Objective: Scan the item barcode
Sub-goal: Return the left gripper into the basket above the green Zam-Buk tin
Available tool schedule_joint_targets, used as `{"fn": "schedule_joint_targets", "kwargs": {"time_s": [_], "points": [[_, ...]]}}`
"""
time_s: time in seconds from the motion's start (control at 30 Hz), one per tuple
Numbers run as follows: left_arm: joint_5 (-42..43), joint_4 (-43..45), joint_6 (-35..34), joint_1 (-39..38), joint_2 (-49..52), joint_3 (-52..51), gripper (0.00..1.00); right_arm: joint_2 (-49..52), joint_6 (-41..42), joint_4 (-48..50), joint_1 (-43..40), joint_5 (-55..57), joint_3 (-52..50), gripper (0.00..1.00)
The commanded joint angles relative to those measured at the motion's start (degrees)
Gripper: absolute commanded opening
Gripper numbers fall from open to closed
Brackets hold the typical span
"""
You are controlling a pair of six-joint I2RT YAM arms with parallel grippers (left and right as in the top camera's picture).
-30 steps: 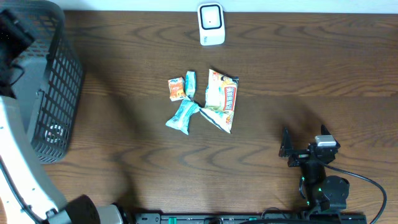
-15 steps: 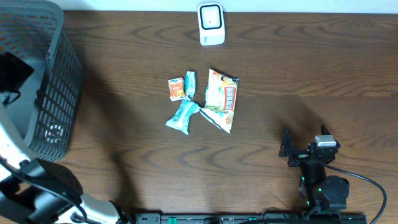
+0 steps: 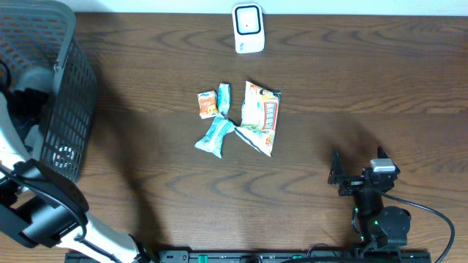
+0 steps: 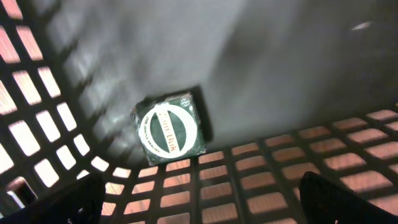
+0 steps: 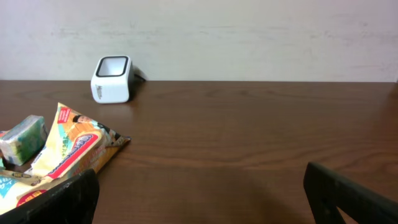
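Note:
A dark green square packet (image 4: 170,127) with a white ring label lies loose on the floor of the black mesh basket (image 4: 323,162). My left gripper (image 4: 202,205) hangs above it, open and empty, one dark fingertip (image 4: 68,200) at each lower corner of the left wrist view. From overhead, the left arm (image 3: 29,98) reaches into the basket (image 3: 73,88) at the table's left end. The white barcode scanner (image 3: 248,28) stands at the far edge. My right gripper (image 3: 357,164) rests open and empty near the front right.
Several snack packets lie mid-table: a small orange one (image 3: 207,103), a teal one (image 3: 224,97), a light blue one (image 3: 214,136) and a yellow-orange bag (image 3: 262,117). The right wrist view shows the bag (image 5: 68,152) and scanner (image 5: 112,78) ahead.
My left arm has shifted toward the near side over the basket and its jaws have spread wider. The right arm and the table packets have not moved.

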Motion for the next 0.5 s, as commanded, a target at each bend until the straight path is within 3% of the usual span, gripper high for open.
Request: {"fn": "schedule_joint_targets", "kwargs": {"time_s": [0.0,0.1,0.47], "points": [[-1.6,-0.17,-7.45,0.94,1.99,-4.02,0.98,-0.37,0.61,-0.26,-0.44,0.24,-0.04,0.99],[-1.6,1.18,-10.97,1.53,2.45,-7.15,0.97,-0.37,0.61,-0.26,-0.44,0.24,-0.04,0.99],[-1.55,8.9,-10.97,1.7,2.45,-15.8,0.98,-0.37,0.61,-0.26,-0.44,0.24,-0.04,0.99]]}}
